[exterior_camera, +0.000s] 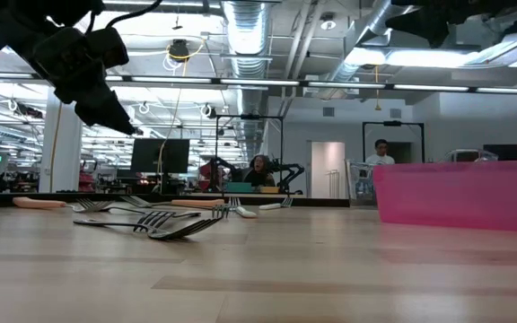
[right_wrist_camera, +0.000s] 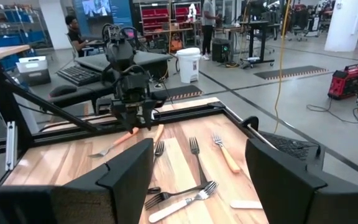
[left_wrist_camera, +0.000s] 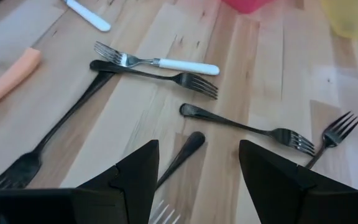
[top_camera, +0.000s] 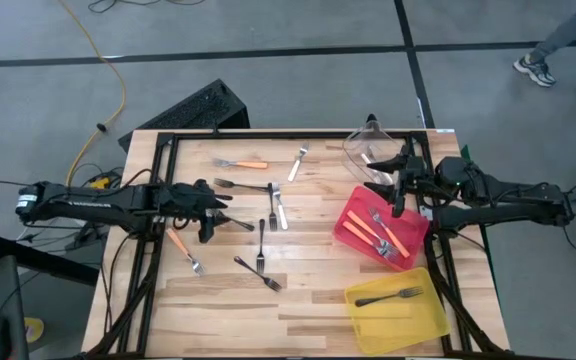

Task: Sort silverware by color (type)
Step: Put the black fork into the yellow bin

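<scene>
Loose silverware lies on the wooden table: black forks (top_camera: 238, 185) (top_camera: 261, 240) (top_camera: 258, 272), a white-handled fork (top_camera: 278, 206), a pale fork (top_camera: 298, 162) and orange-handled forks (top_camera: 243, 163) (top_camera: 183, 250). My left gripper (top_camera: 211, 207) hangs open above the table at centre left. In its wrist view its fingers (left_wrist_camera: 197, 155) stand either side of a black fork's handle end (left_wrist_camera: 190, 143) without touching it. My right gripper (top_camera: 400, 190) is open and held high beside the red bin (top_camera: 348, 215). In its wrist view the right gripper (right_wrist_camera: 197, 180) has nothing between its fingers.
The red bin holds orange-handled forks (top_camera: 383, 235). A yellow bin (top_camera: 423, 318) at the near right holds a black fork (top_camera: 388, 296). A clear bin (top_camera: 368, 150) stands at the far right. A black frame (top_camera: 268, 134) borders the table. A keyboard (top_camera: 193, 108) lies beyond the left edge.
</scene>
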Controlling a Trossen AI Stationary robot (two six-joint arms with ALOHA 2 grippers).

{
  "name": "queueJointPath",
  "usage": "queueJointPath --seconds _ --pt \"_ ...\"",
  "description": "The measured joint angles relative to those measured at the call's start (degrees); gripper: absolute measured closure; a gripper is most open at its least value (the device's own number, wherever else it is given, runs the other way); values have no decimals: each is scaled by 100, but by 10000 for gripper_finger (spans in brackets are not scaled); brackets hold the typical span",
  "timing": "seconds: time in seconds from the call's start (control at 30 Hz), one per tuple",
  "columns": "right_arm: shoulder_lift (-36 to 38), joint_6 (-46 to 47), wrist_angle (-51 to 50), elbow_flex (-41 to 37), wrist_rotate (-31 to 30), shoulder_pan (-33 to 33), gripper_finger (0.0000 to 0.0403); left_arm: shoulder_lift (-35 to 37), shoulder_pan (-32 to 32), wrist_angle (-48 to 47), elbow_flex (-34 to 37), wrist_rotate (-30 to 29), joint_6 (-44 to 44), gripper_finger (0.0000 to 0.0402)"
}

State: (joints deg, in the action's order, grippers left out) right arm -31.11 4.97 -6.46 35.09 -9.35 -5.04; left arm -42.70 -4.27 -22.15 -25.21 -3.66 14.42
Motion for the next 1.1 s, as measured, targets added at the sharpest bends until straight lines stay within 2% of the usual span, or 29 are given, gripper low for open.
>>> queueJointPath --seconds 0.27,0.47,0.63,0.77,0.97,1.1 --pt "0 -28 3 0 -4 0 122 -536 -155 -17 0 -19 -164 195" --pt "0 -31 -80 0 -6 0 122 -936 -155 0 0 -416 40 195" --pt "-2 73 -239 0 -6 0 122 -1021 -153 266 0 -95 46 195" --pt "1 191 45 0 -2 0 122 -705 -155 277 -162 38 -48 195" --pt "217 62 219 0 -1 0 122 205 -157 298 -238 -111 -120 195" --pt "370 59 152 2 -45 0 122 863 -157 -283 -245 -339 148 195"
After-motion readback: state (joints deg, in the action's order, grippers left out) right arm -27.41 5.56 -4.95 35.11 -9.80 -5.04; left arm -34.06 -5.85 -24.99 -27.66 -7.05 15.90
